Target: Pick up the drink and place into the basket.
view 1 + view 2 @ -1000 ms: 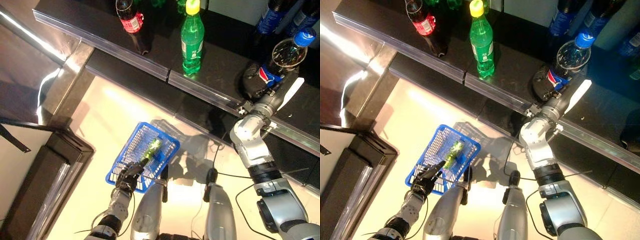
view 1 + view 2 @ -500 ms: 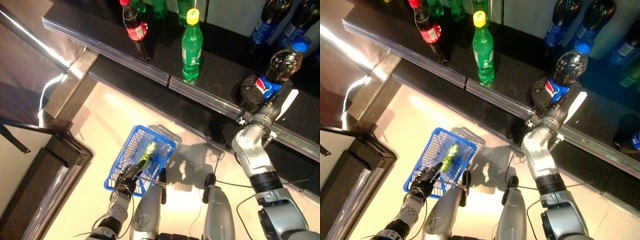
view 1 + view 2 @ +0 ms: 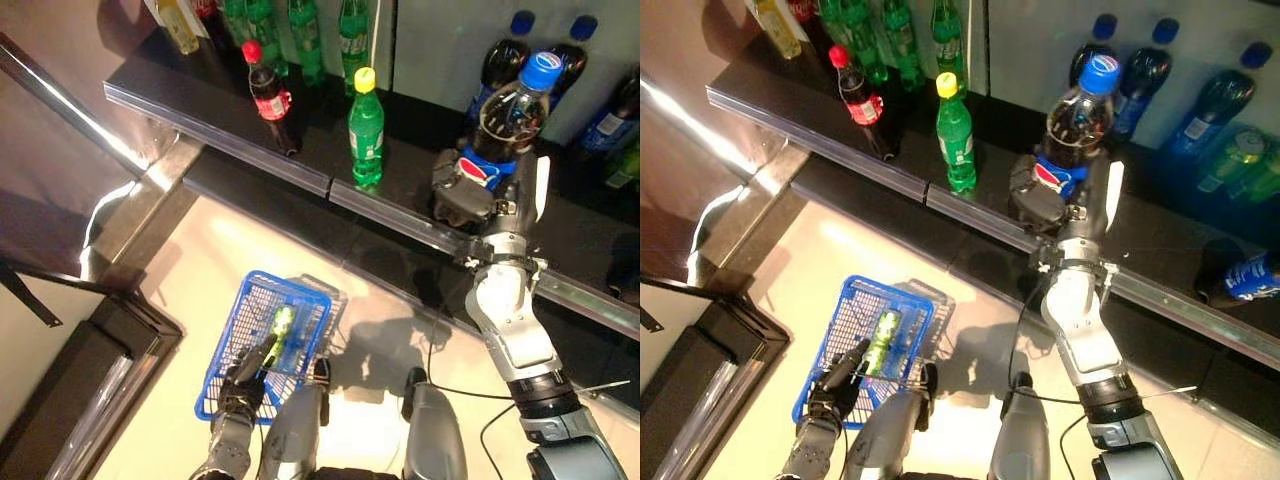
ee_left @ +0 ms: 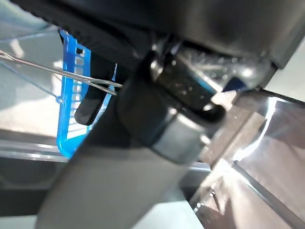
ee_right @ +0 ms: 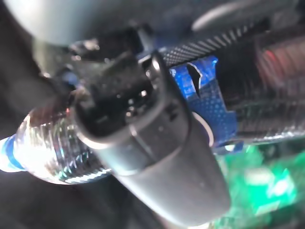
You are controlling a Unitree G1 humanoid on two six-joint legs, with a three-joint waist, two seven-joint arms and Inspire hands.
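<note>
I am looking down from the robot's head at a dark shelf (image 3: 300,170) stocked with bottles and, below it on the pale floor (image 3: 200,250), a blue wire basket (image 3: 245,320).

My right hand (image 3: 462,195) is up at the shelf, its dark fingers curled round the lower body of a large clear plastic cola bottle with a blue cap and a red, white and blue label (image 3: 505,120). The bottle is upright in that hold, near the shelf's front edge; I cannot tell whether its base rests on the shelf or has cleared it.

My left hand (image 3: 830,385) is down at the near end of the basket, fingers closed on its thin wire handle (image 4: 62,74). A small green and yellow can (image 3: 280,325) already lies on its side inside the basket.

A green bottle with a yellow cap (image 3: 365,125) and a dark bottle with a red cap and label (image 3: 272,100) stand apart on the shelf, untouched.

As I judge it, the grasp is made, but the carry down to the basket and the release are both left to do.
</note>
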